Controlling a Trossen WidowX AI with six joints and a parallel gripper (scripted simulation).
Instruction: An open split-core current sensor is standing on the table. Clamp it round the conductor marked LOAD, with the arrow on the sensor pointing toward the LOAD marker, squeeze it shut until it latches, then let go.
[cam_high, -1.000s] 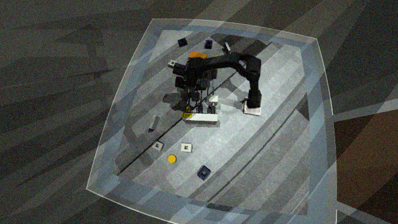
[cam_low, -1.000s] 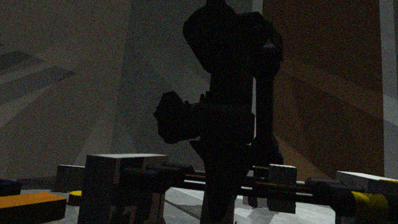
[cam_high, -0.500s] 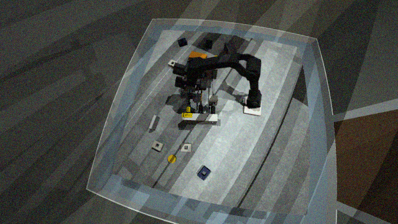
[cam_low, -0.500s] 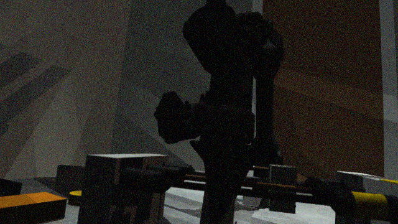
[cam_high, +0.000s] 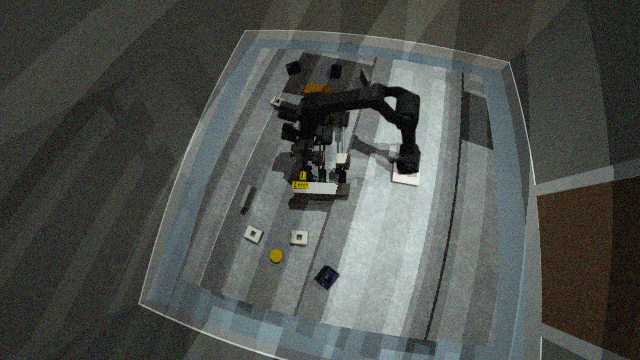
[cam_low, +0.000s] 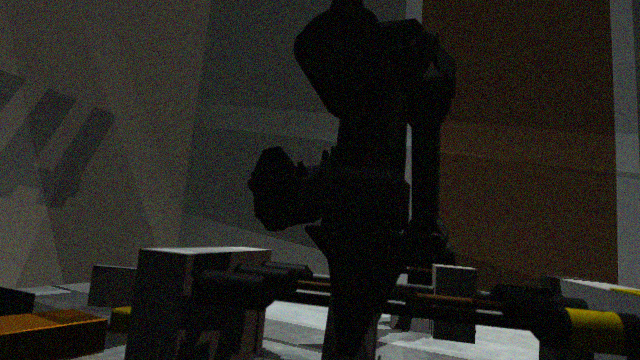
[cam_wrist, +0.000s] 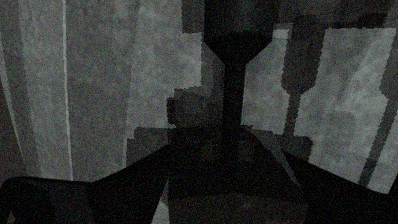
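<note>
The gripper (cam_low: 352, 305) (cam_wrist: 227, 156) points down over the near conductor and is shut on a dark body that I take for the sensor (cam_wrist: 236, 206). In the wrist view the LOAD conductor (cam_wrist: 233, 95) runs down between the fingers into this body. The conductor's yellow band (cam_low: 595, 326) shows at the right of the exterior view. The yellow LOAD marker (cam_high: 300, 185) is on the white terminal block (cam_high: 320, 188). The sensor's arrow and latch are too dark to make out, and the arm hides the sensor in the top and exterior views.
Other conductors run parallel beside the gripper, with a small pale block (cam_high: 344, 158) (cam_low: 454, 305) among them. A second terminal block (cam_low: 155, 300) and an orange block (cam_high: 316, 89) (cam_low: 55, 322) are at the other end. Two white square pieces, a yellow disc (cam_high: 276, 256) and a dark blue block (cam_high: 324, 275) lie farther off.
</note>
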